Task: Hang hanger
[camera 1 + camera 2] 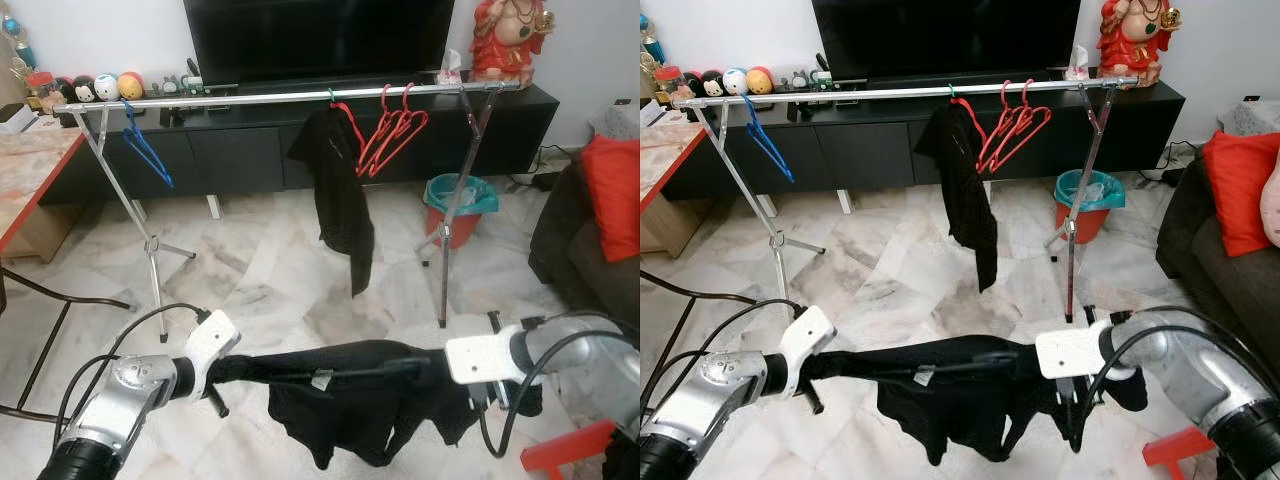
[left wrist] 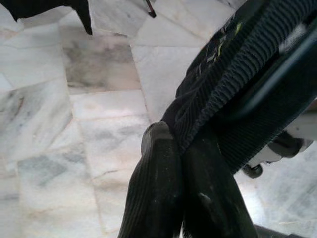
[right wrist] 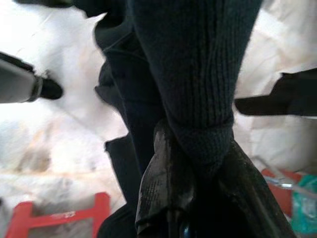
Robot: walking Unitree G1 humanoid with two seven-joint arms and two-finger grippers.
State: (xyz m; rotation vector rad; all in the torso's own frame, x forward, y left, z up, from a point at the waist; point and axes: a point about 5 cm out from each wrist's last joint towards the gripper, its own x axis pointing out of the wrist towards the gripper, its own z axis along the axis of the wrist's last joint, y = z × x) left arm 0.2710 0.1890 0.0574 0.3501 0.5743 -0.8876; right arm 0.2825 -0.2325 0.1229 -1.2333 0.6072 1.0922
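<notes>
Both arms raised forward, grippers facing each other at the same height.
Left gripper (image 2: 181, 148): silver forearm angled inward, black fingers (image 2: 158, 188) pressed together, clamped on the black garment (image 1: 350, 395). Right gripper (image 3: 198, 148): forearm bent in from the right, fingers (image 3: 166, 183) pinched on ribbed cloth of the same garment.

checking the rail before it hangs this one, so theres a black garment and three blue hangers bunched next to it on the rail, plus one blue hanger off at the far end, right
Not quite: the bunched hangers beside the hanging black garment on the rail are red, not blue, as the left eye view shows. The one blue hanger off at the far end is right.
</notes>
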